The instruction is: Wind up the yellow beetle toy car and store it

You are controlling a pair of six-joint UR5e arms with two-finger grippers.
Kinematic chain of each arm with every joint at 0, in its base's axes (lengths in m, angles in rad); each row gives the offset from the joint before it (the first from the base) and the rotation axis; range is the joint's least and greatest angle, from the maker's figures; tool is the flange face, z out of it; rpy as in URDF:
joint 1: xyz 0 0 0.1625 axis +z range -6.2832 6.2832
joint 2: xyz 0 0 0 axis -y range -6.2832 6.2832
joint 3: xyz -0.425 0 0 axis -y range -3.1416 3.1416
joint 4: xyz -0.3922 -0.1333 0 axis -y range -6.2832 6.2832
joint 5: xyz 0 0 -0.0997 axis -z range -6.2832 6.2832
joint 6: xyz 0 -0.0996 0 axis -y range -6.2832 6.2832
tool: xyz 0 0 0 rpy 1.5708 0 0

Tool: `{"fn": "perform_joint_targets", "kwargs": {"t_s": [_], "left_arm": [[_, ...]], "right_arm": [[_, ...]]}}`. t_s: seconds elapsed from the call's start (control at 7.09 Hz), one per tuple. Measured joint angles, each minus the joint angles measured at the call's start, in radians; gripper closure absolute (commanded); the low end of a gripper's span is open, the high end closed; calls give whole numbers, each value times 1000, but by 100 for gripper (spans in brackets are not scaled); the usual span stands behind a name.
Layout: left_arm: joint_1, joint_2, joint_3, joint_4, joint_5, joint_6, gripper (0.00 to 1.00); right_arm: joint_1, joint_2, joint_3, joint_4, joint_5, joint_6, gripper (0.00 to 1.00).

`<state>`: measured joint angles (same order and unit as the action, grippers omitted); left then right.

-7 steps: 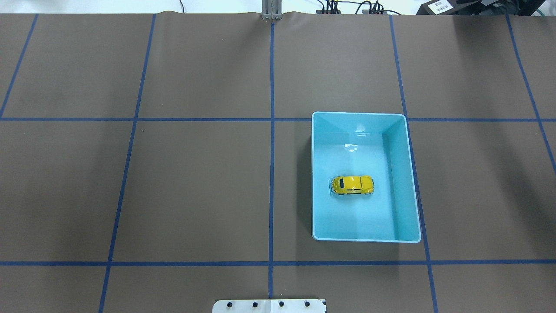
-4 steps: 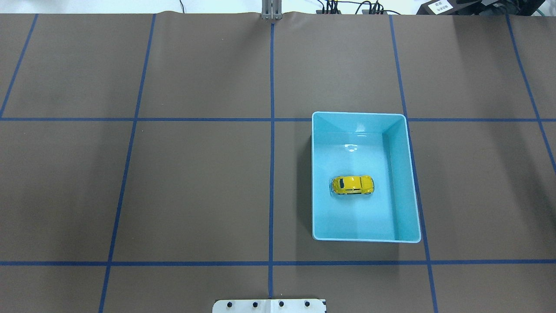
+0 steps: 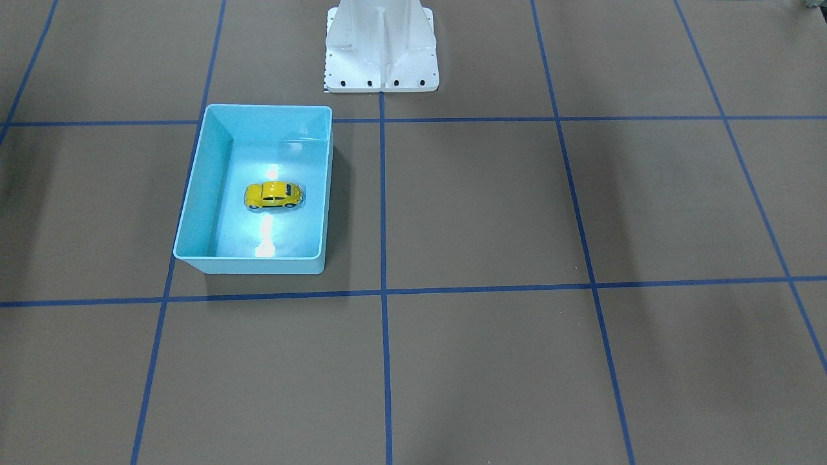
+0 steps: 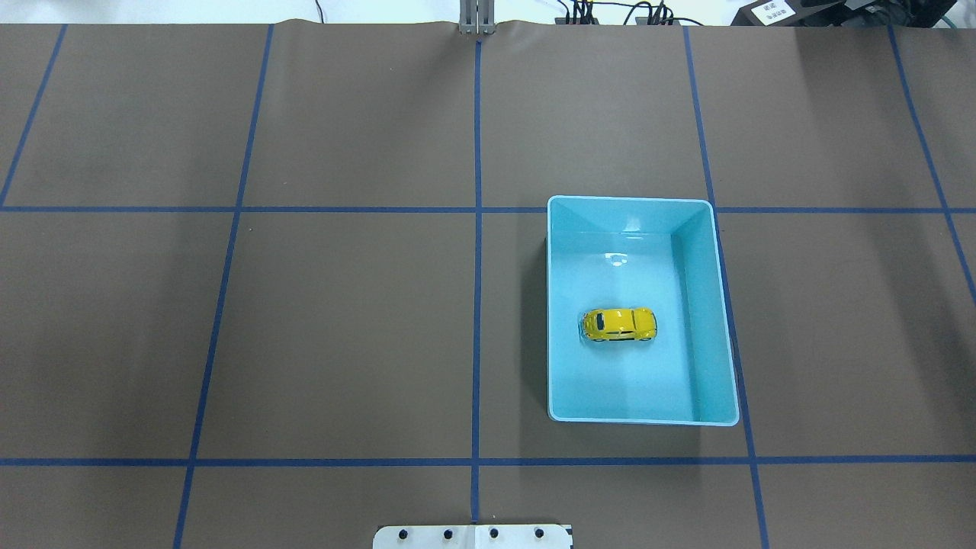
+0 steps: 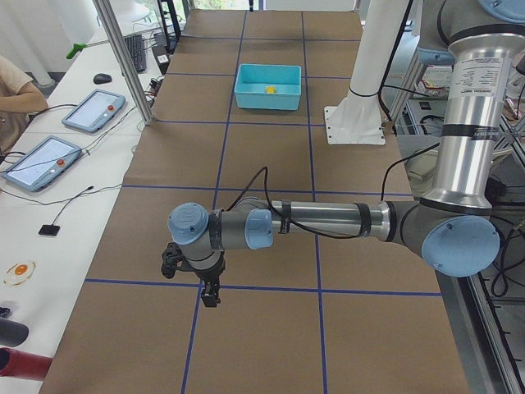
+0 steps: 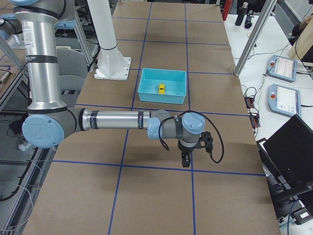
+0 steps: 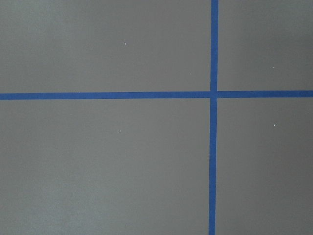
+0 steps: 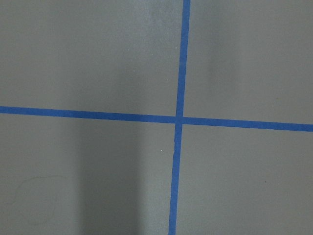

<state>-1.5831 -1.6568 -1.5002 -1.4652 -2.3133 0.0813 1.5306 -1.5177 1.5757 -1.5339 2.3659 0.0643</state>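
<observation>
The yellow beetle toy car (image 4: 618, 325) sat on its wheels on the floor of the light-blue bin (image 4: 705, 320), lying crosswise in it and touching none of the walls. From the overhead view it was a little toward my side of the bin's middle. The bin stood on the brown surface (image 4: 343, 328), on my right half, just beside the centre line of blue tape (image 4: 477, 305).

Both my arms were stretched out low over the far ends of the surface, well apart from the bin and the car. My left gripper (image 5: 210, 297) pointed straight down above a crossing of tape lines, and showed only in the left side view, so I could not tell whether it was wide or narrow. My right gripper (image 6: 186, 160) hung the same way over another crossing, just beside a tape line, and it showed only in the right side view; I could not tell its state either. Neither gripper touched anything I could see.

Each wrist camera took in only bare brown surface and a tape cross. My white base (image 3: 381, 45) stood at the surface's edge, near the bin.
</observation>
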Motion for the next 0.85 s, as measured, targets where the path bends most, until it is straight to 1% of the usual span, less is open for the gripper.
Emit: {"fn": "perform_joint_targets", "kwargs": {"t_s": [0.28, 0.85], "left_arm": [[0, 0, 0, 0, 0, 0, 0], [0, 0, 0, 0, 0, 0, 0]], "right_arm": [[3, -9, 31, -3, 1, 48, 0], [4, -22, 38, -2, -1, 55, 0]]}}
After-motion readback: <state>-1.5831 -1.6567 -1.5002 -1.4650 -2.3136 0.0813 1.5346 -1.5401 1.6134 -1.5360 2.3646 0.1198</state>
